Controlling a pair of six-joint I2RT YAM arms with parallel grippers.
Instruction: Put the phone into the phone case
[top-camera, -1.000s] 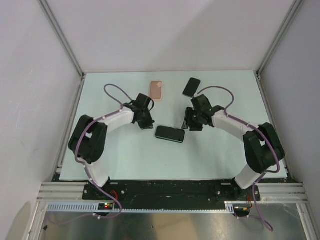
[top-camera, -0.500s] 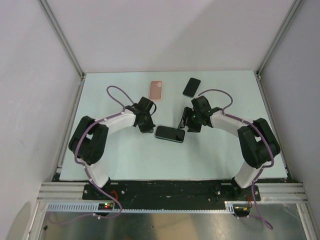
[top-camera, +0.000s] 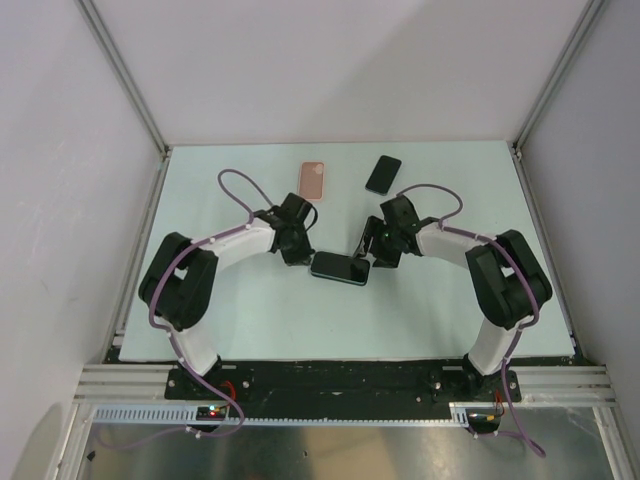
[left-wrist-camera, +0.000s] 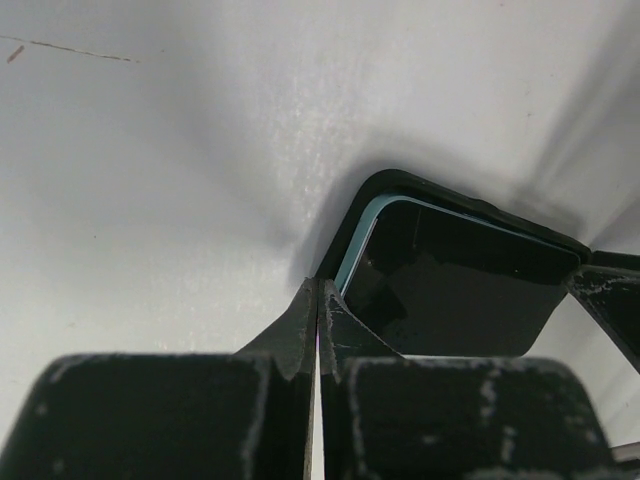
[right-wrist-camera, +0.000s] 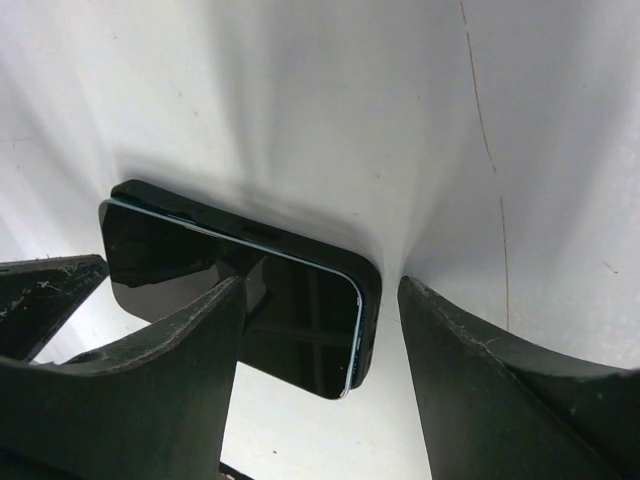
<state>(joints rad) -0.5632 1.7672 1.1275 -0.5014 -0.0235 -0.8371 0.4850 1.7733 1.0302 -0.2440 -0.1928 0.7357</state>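
Observation:
A dark phone with a light blue edge (top-camera: 340, 267) lies on top of a black case mid-table. My left gripper (top-camera: 297, 254) is shut and empty, its tips touching the case's left end. In the left wrist view the shut gripper (left-wrist-camera: 318, 292) meets the case's corner (left-wrist-camera: 372, 190), with the phone's screen (left-wrist-camera: 450, 290) just beyond. My right gripper (top-camera: 378, 256) is open at the phone's right end. In the right wrist view the open gripper (right-wrist-camera: 320, 288) straddles the phone's corner (right-wrist-camera: 300, 320), which sits on top of the case's rim (right-wrist-camera: 240, 226).
A pink phone case (top-camera: 314, 181) lies at the back, left of centre. A second black phone or case (top-camera: 383, 174) lies at the back, right of centre. Metal frame posts and white walls stand round the table (top-camera: 250, 320).
Both grippers have closed in on the two ends of the phone and case. The phone has barely moved.

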